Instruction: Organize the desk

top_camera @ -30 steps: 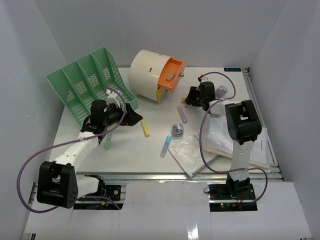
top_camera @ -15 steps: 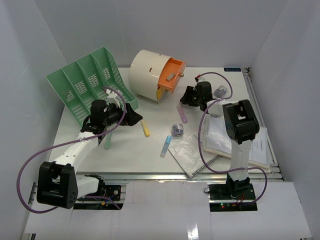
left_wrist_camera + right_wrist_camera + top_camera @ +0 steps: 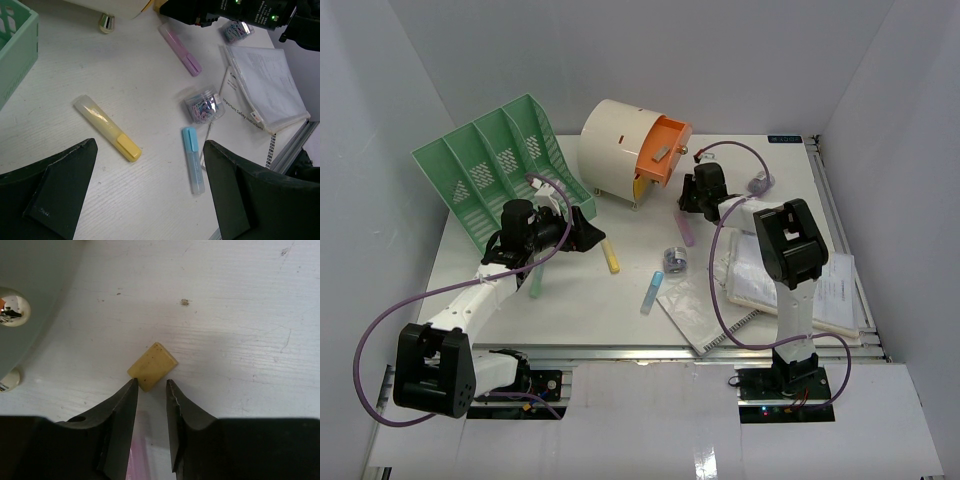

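Left end effector (image 3: 150,150) is sitting wide open, gripping nothing. Yellow highlighter (image 3: 107,128) is lying just ahead of it, blue highlighter (image 3: 193,159) by one finger. Right end effector (image 3: 152,385) is showing only a narrow gap, eraser (image 3: 152,366) corner sitting between its fingertips; can't tell if it's pinching. Surface (image 3: 580,300) is lying right beneath the right one, well below the left one. Drum (image 3: 620,150) is standing just beside the right one.

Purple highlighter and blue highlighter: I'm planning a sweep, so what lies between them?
A clear tub of paper clips sits between the purple highlighter and the blue highlighter, a little off their line; the left wrist view shows it plainly.
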`<state>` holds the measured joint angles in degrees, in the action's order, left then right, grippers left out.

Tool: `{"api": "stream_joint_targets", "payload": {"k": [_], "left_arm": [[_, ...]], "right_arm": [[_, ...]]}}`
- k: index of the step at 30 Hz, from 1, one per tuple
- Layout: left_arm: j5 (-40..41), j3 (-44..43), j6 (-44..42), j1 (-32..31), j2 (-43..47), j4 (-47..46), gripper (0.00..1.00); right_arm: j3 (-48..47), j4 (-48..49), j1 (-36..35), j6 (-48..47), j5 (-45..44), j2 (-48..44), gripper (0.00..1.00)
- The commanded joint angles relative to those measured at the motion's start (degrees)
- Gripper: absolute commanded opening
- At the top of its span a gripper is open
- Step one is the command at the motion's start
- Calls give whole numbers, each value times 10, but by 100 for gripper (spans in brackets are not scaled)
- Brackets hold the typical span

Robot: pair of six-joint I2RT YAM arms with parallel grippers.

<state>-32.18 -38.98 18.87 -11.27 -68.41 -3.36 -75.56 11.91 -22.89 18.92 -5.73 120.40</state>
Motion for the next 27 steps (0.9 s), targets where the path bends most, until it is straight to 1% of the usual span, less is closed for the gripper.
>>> {"api": "stream_joint_targets", "payload": {"k": [1, 11, 13, 18, 25, 27], "left_arm": [[-5, -19, -8, -3, 24, -1, 98], [-4, -19, -9, -6, 27, 1, 98], [-4, -20, -9, -6, 28, 0, 98], [-5, -19, -10, -6, 26, 1, 98], [-4, -19, -10, -6, 24, 1, 98], [-3, -20, -10, -6, 22, 1, 98]], "right_arm": [[-12, -27, 3, -25, -40, 8, 33], [1, -15, 24, -44, -40, -12, 33], [1, -14, 30, -41, -32, -14, 36], [0, -7, 31, -29, -10, -21, 46], [-2, -7, 31, -10, 14, -32, 50], [-2, -7, 32, -3, 19, -35, 52]]}}
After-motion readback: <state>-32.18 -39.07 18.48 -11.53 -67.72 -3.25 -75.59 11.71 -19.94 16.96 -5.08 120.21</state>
